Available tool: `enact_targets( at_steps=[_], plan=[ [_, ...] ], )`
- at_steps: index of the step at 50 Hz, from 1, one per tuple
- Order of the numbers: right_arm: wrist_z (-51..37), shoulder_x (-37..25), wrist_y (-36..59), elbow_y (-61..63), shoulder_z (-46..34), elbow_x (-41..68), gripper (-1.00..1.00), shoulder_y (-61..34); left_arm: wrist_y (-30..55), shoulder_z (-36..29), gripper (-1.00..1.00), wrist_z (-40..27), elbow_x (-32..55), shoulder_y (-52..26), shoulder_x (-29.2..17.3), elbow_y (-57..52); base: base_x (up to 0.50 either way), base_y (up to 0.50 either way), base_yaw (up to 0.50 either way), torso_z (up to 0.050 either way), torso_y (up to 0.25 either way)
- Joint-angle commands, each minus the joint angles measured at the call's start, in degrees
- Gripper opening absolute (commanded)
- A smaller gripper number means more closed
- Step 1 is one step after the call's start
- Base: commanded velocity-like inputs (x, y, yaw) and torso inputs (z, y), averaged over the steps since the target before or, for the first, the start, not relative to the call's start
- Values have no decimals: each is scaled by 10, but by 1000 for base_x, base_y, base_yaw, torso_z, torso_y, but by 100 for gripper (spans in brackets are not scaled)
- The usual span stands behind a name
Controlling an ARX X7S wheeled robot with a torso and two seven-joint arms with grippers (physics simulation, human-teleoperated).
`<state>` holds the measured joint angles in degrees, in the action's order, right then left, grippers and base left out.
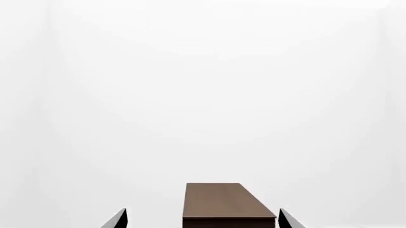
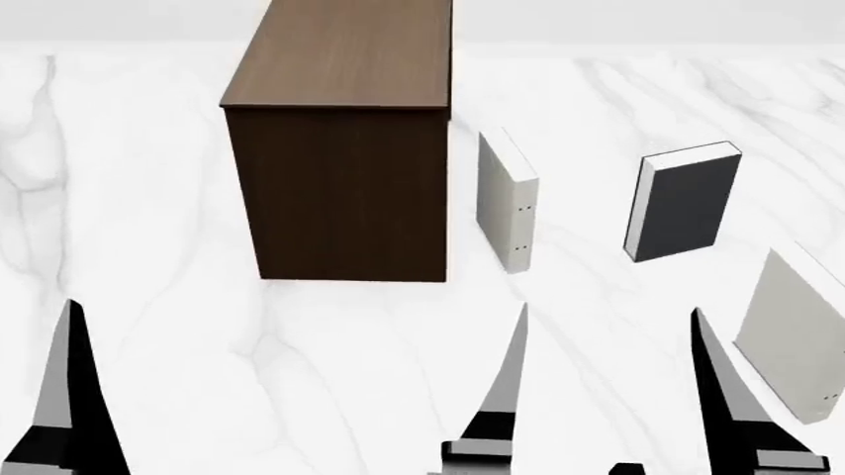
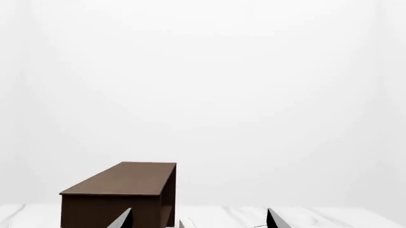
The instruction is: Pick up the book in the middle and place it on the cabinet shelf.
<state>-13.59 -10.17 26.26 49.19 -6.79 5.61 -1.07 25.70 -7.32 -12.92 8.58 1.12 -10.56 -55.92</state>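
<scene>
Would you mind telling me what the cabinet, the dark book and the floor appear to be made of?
The cabinet looks like brown wood or wood-grain laminate, matte: fine streaks run along its lighter top, and its sides are darker. The dark book seems a hardback with a plain, matte charcoal cover and white page edges, probably paper. The floor looks like polished white marble, judging by its grey veins.

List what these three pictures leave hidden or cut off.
- Head view: near off-white book cut by the right edge.
- Head view: cabinet shelf far end cut by the top edge.
- Wrist views: dark grey book out of frame.
- Left claw: fingertips only; bottom edge crops the rest.
</scene>
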Motion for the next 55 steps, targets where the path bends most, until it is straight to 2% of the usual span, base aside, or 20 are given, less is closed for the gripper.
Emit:
enact_targets(
  at_steps=[1,47,55],
  plan=[
    [-4,-4,-2,-4,-5,4,100,0,4,-5,100,-6,4,-3,-6,-6,500,0,0,0,0],
    [-24,-20,4,-5,-14,18,100,-4,7,-19,100,-32,19,-9,-25,-10,500,0,0,0,1],
    [-36,-28,29,-8,-27,0,100,-12,5,-21,100,-35,22,-9,-29,-7,482,0,0,0,1]
  ],
)
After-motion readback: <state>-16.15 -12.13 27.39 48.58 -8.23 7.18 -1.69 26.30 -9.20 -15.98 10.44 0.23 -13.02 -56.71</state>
